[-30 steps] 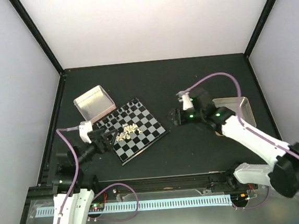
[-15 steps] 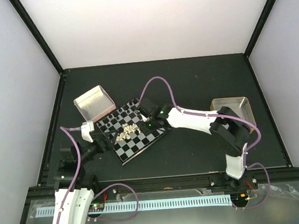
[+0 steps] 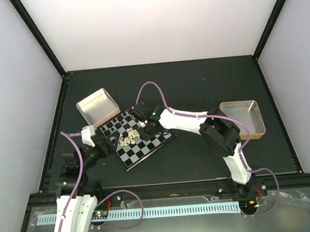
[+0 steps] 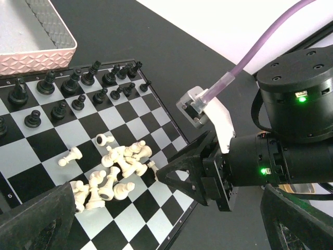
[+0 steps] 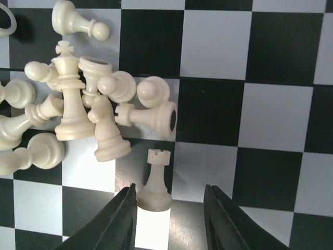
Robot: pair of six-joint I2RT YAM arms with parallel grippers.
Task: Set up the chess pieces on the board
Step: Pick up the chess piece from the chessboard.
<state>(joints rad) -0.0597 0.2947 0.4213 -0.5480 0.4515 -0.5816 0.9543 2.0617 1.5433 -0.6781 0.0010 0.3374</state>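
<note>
The board (image 3: 146, 144) lies left of centre, turned at an angle. The cream-white chess pieces (image 3: 130, 135) lie in a loose heap on its middle squares, most of them on their sides (image 4: 112, 172). In the right wrist view a white rook (image 5: 156, 179) lies on its side at the heap's edge, between my open fingers and close against the left finger (image 5: 122, 219). My right gripper (image 3: 146, 125) is low over the board (image 5: 270, 120) and open (image 5: 169, 208). My left gripper (image 3: 108, 144) hovers at the board's near-left edge, wide open and empty (image 4: 166, 229).
Tiny black pieces (image 4: 78, 91) stand in two rows along the board's far side. A pink tray (image 3: 96, 106) lies behind the board's left corner. A silver tray (image 3: 244, 119) lies at the right. The right arm's purple cable (image 3: 153, 92) arches over the board.
My right arm has swung left from beside the silver tray across the board to the heap of white pieces. The left arm has barely moved.
</note>
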